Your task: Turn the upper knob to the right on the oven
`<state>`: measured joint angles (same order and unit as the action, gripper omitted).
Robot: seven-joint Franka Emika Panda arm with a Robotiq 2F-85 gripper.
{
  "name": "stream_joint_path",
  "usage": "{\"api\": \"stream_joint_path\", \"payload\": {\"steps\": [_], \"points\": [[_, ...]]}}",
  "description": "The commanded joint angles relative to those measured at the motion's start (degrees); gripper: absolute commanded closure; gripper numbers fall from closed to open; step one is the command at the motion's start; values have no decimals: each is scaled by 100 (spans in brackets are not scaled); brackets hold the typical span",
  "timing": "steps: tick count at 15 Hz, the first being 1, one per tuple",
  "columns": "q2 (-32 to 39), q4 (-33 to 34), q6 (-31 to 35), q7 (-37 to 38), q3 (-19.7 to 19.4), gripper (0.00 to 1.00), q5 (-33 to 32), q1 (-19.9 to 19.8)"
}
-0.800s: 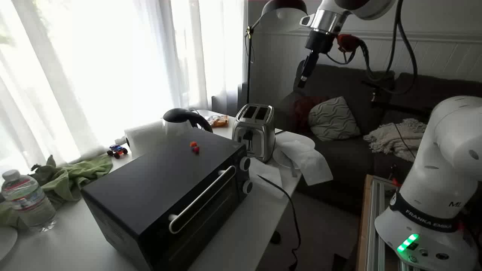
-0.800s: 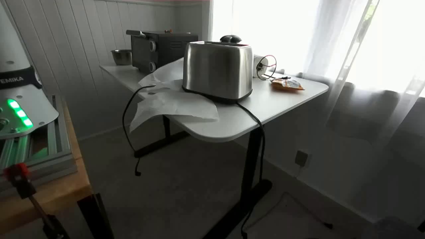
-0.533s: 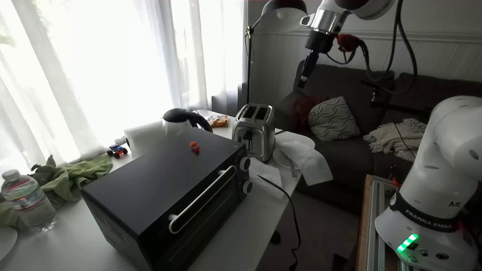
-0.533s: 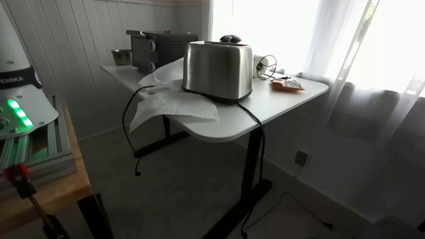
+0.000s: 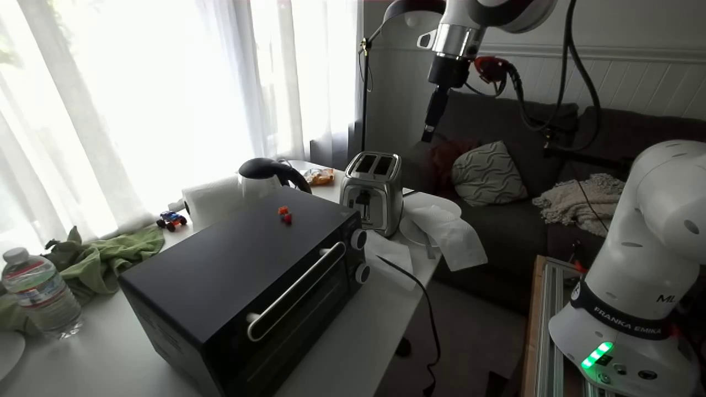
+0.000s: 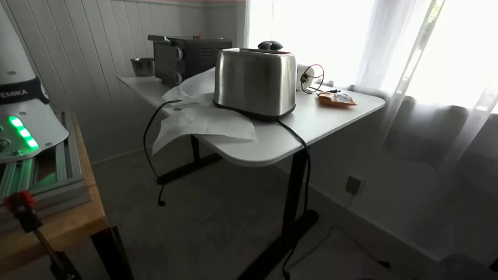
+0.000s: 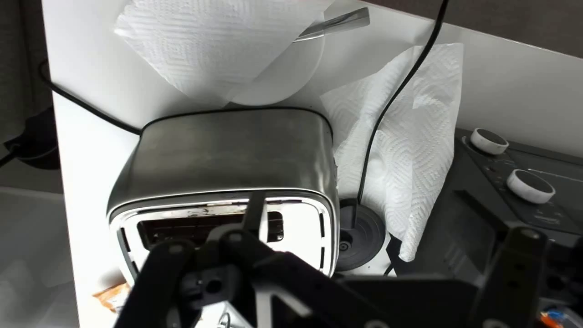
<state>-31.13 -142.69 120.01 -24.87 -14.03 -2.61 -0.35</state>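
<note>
1. In the upper right of an exterior view, the claw [image 5: 428, 133] is hanging in the air; in the wrist view its two black fingers [image 7: 255, 212] are standing wide apart.
2. In the left middle of that view, the toaster [image 7: 237, 155] is shining, all smooth metal and round corners.
3. Just right of it, a bumpy paper towel [image 7: 426, 118] is lying, and a thin black cord [image 7: 375, 129] is running over it.
4. In the lower middle of an exterior view, the oven [image 5: 237, 259] is sitting on the white table [image 5: 356, 333] like a big dark box with a shiny bar handle [image 5: 298, 290].
5. Near the middle of that frame, its upper knob [image 5: 359, 239] is poking out, round, with a pale rim and darker face; the lower knob [image 5: 362, 273] is sitting just below.
</note>
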Motion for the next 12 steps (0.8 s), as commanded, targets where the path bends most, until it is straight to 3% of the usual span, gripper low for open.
{"api": "stream_joint_path", "payload": {"steps": [1,8,9,12], "points": [[313,-73,246,969,786,0,-260,-69],[1222,-392,1355,2483,1831,0,-478,103],[1004,-308,1017,2095,1632,0,-284,118],[1139,-309,1072,2148,1667,0,-288,139]]}}
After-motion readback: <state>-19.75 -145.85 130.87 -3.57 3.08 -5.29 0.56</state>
